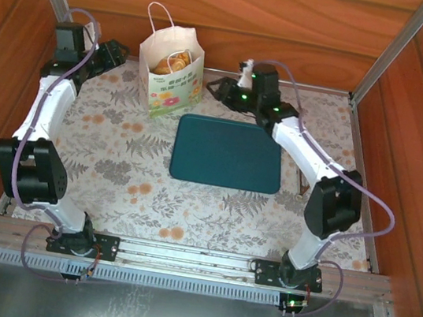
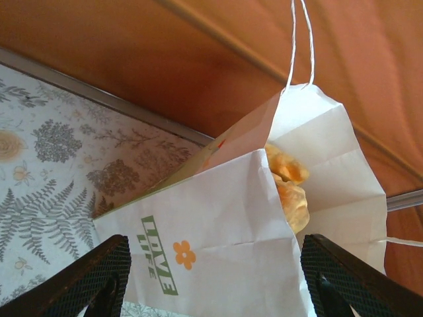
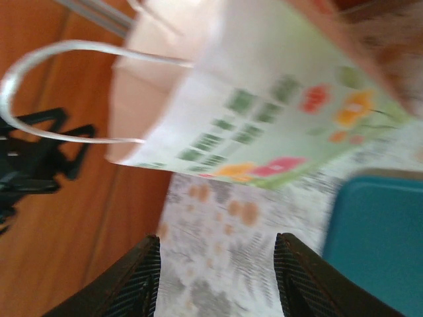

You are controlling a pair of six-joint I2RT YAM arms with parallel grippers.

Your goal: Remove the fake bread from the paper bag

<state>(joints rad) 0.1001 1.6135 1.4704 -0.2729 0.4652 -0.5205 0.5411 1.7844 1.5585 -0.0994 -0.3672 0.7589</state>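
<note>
1. The paper bag stands upright on the flower-patterned table, at 11 o'clock from the green tray.
2. The bread is inside the bag, its golden pieces showing at the open mouth. The left wrist view shows them tucked between the white walls.
3. The left gripper sits at 9 o'clock from the bag with its fingers spread wide. In its own camera the bag's side spans the gap between them.
4. The right gripper sits at 3 o'clock from the bag. Its fingers are spread and hold nothing, and the bag is blurred ahead.
</note>
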